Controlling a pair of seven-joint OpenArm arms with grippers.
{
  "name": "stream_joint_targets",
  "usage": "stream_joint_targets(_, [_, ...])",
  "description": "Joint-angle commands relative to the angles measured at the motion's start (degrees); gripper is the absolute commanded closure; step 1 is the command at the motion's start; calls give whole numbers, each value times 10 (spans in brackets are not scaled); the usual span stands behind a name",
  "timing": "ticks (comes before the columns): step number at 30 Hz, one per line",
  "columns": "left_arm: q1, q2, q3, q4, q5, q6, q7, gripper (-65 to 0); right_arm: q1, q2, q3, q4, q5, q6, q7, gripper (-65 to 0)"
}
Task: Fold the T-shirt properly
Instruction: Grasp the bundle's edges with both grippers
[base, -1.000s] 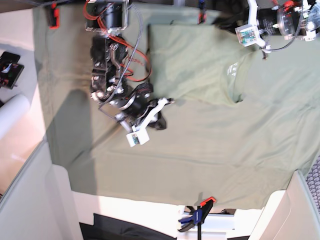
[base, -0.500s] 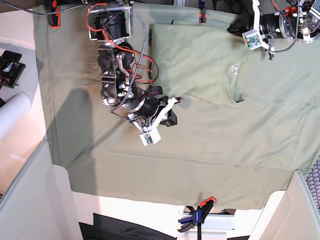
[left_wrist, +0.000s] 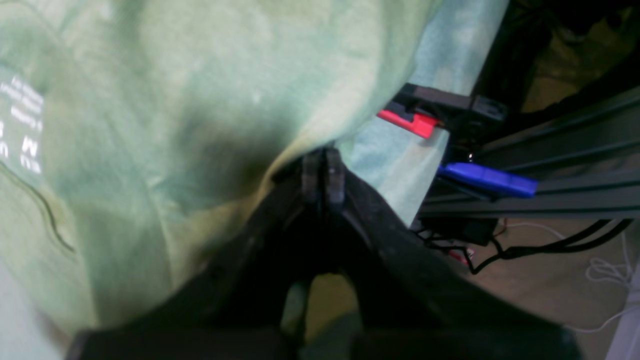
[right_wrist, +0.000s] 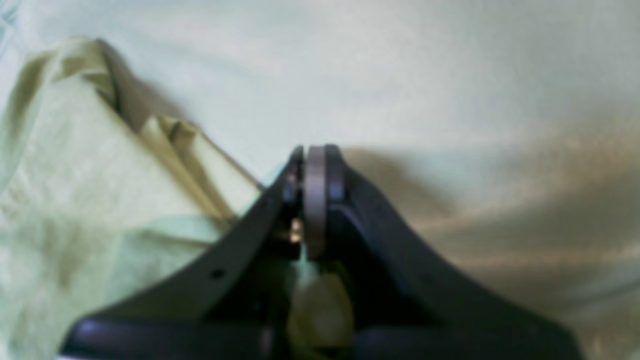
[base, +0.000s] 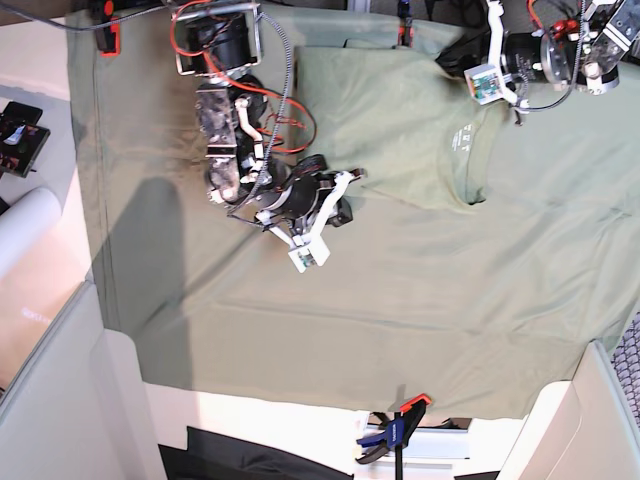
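- The T-shirt (base: 400, 120) lies on the far part of the bench (base: 250, 420), on top of a much larger cloth sheet (base: 430, 320) of the same pale green that covers the bench surface.
- In the base view the shirt's straight left edge runs just right of the right arm, and its neck opening (base: 470, 160) curves near the right side of the garment.
- The left end effector (left_wrist: 320, 172) has its two tips pressed together on an edge of the T-shirt (left_wrist: 200, 100) at the far edge of the bench; the fabric bunches and rises toward the pinch.
- White printed lettering (left_wrist: 22, 125), too blurred to read, shows on the shirt by the neckline in the left wrist view.
- Just beyond that pinch, a red clamp (left_wrist: 407, 122) and a blue clamp (left_wrist: 487, 179) sit on the dark frame.
- The right end effector (right_wrist: 312, 175) has its tips closed, with pale green cloth seen between the jaws lower down; a folded corner of the T-shirt (right_wrist: 100, 175) lies to its left on the sheet.
- An orange-and-blue clamp (base: 395, 430) grips the sheet's near edge.
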Motion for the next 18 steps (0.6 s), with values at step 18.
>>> stream_joint_targets(18, [-120, -2, 30, -130, 32, 0, -28, 0, 15, 38, 0, 8, 140, 7, -91, 0])
